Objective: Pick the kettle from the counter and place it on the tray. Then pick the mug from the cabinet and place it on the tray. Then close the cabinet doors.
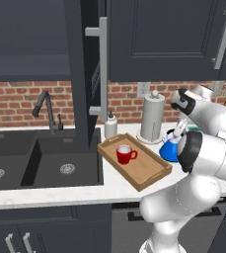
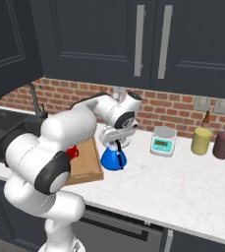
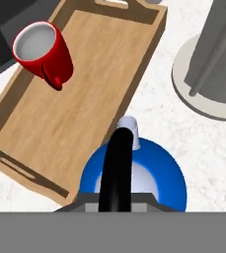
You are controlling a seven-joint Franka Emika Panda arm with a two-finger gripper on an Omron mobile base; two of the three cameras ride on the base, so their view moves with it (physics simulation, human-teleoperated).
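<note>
- left base view: the gripper [image 1: 179,129] hangs just above the blue kettle [image 1: 169,149], which shows partly behind the arm's white elbow. the kettle sits on the white counter [image 1: 115,187] just off the right edge of the wooden tray [image 1: 149,174].
- to the left of the hand, the red mug [image 1: 125,154] stands upright inside the tray, toward its back half. behind the hand stands the paper-towel roll [image 1: 152,117], and a small soap bottle [image 1: 110,124] is by the tray's far corner.
- an open cabinet door [image 1: 79,69] with a silver bar handle hangs edge-on above the black sink [image 1: 45,163].
- right base view: the gripper [image 2: 118,144] points straight down onto the kettle [image 2: 113,157], its fingers closed at the thin black handle. the kettle's base appears to rest on the counter [image 2: 182,182], beside the tray [image 2: 88,165]. past the hand to the right are a kitchen scale [image 2: 163,141] and two jars [image 2: 201,141].
- hand view: the black handle [image 3: 117,170] runs up between the fingertips at the bottom edge, so the hand is clenched on it. the kettle's [image 3: 164,173] blue dome lies directly under the hand, its edge touching or overlapping the tray's [image 3: 80,108] rim. the mug [image 3: 43,49] stands in the tray's upper left, well apart from the kettle.
</note>
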